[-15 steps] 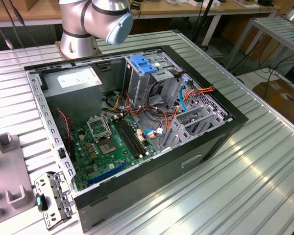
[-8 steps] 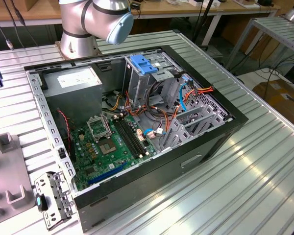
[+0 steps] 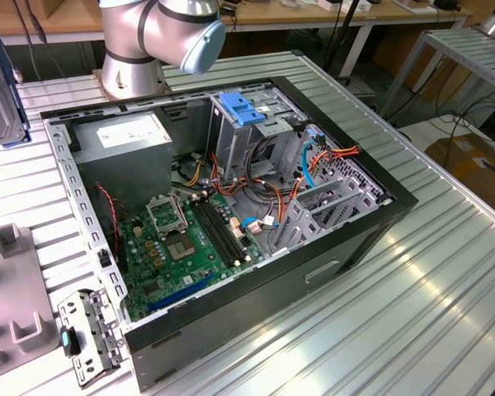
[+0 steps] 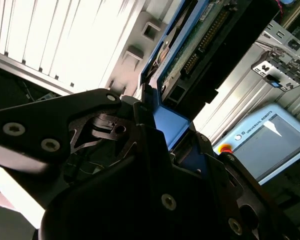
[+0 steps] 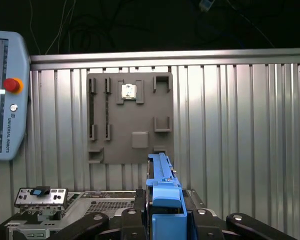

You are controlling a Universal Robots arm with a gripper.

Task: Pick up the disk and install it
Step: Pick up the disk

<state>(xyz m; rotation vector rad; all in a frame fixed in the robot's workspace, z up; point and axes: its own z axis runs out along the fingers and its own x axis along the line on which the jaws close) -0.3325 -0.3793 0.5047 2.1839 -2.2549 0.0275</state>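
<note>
Disk: the disk (image 5: 160, 175) is in the air, clear of the tabletop (image 3: 445, 313). It is carried on its edge, so the first wrist view sees it thin, with the blue side rail toward the camera. In the exterior view it hangs at that view's left border, over the tabletop's far left part and well apart from the computer case (image 3: 371, 223).
Gripper: the gripper (image 5: 163, 204) is closed on the disk, its dark jaws pressing the blue rail from both sides. Gripping the rail probably leaves the drive's long body free to enter a bay.
Computer case: it lies on its side in the middle of the tabletop with the open side up, so the inside can be reached from above.
Drive bay: a bare blue caddy (image 3: 243, 109) sits on the metal cage at the case's far edge.
Power supply: the grey box (image 3: 128, 132) fills the case's far left corner.
Fixture plate: the grey plate (image 5: 130, 117) lies flat on the tabletop beside the case, under the carried disk.
Stage: in my judgement the pick is done and the installing is not yet done.
</note>
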